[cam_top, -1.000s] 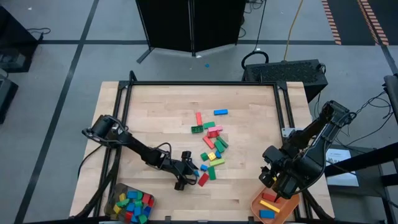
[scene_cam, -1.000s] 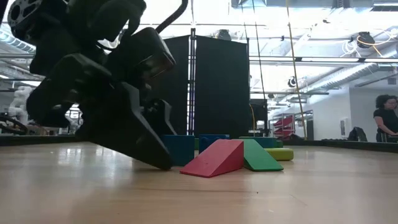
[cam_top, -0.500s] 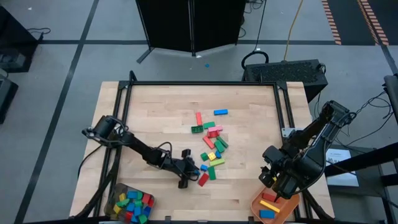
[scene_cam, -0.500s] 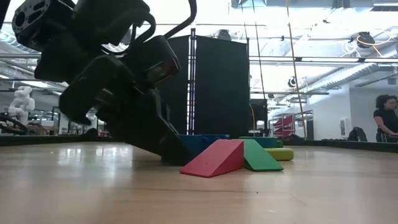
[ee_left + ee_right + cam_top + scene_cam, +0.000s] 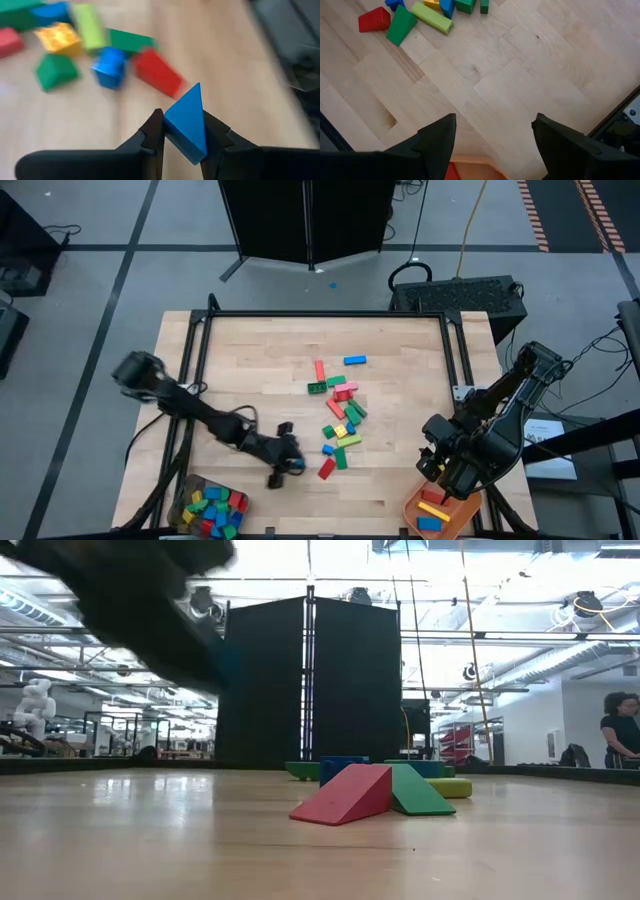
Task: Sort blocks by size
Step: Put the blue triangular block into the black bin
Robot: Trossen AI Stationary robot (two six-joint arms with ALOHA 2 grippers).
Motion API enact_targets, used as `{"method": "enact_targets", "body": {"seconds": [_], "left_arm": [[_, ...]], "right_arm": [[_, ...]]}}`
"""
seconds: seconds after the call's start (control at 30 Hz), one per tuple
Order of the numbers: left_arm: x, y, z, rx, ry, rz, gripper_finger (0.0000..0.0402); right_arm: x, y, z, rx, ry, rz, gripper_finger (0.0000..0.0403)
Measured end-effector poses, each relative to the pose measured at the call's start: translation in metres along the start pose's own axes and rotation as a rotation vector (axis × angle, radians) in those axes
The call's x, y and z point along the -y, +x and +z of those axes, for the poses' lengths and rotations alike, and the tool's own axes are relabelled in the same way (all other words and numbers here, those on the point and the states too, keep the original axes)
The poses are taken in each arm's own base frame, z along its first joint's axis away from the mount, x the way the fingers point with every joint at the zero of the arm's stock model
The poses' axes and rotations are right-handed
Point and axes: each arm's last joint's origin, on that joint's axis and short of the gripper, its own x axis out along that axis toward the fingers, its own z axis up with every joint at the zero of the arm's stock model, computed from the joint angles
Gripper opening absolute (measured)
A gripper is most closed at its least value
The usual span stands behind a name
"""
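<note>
Viewing lower centre-left, we note left pincer (image 5: 182, 142) clamped on blue wedge block (image 5: 187, 122); right pincer (image 5: 492, 142), lower right, gapes empty.

I see the pale wooden surface (image 5: 250, 370) carrying scattered blocks (image 5: 340, 415) right of centre, a grey container (image 5: 212, 506) of blocks at its near left corner, an orange tray (image 5: 440, 515) near right.
</note>
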Motion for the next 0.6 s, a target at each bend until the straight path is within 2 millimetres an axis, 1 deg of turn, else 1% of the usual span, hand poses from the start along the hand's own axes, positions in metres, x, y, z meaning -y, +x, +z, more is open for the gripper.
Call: {"method": "enact_targets", "body": {"seconds": [0.13,0.2,0.3,0.4,0.5,0.53,0.6], "left_arm": [[0.032,-0.052,-0.002,-0.078,-0.021,-0.124,0.0072],[0.048,-0.076,-0.008,-0.106,-0.053,-0.176,0.0072],[0.073,-0.104,-0.023,-0.176,-0.126,-0.256,0.0072],[0.094,-0.121,-0.039,-0.252,-0.194,-0.32,0.0072],[0.11,-0.128,-0.054,-0.316,-0.21,-0.359,0.0072],[0.113,-0.129,-0.058,-0.332,-0.209,-0.363,0.0078],[0.118,-0.129,-0.065,-0.36,-0.214,-0.361,0.0112]], "right_arm": [[0.0,0.0,0.0,0.0,0.002,0.0,0.0256],[0.0,0.0,0.0,0.005,0.002,0.0,0.0256],[0.0,0.0,0.001,0.033,0.006,0.004,0.0256],[0.0,0.0,0.002,0.062,0.007,0.007,0.0256],[0.0,0.0,0.003,0.095,0.014,0.01,0.0256],[0.0,0.0,0.003,0.103,0.022,0.011,0.0256],[0.0,0.0,0.003,0.113,0.029,0.013,0.0256]]}}
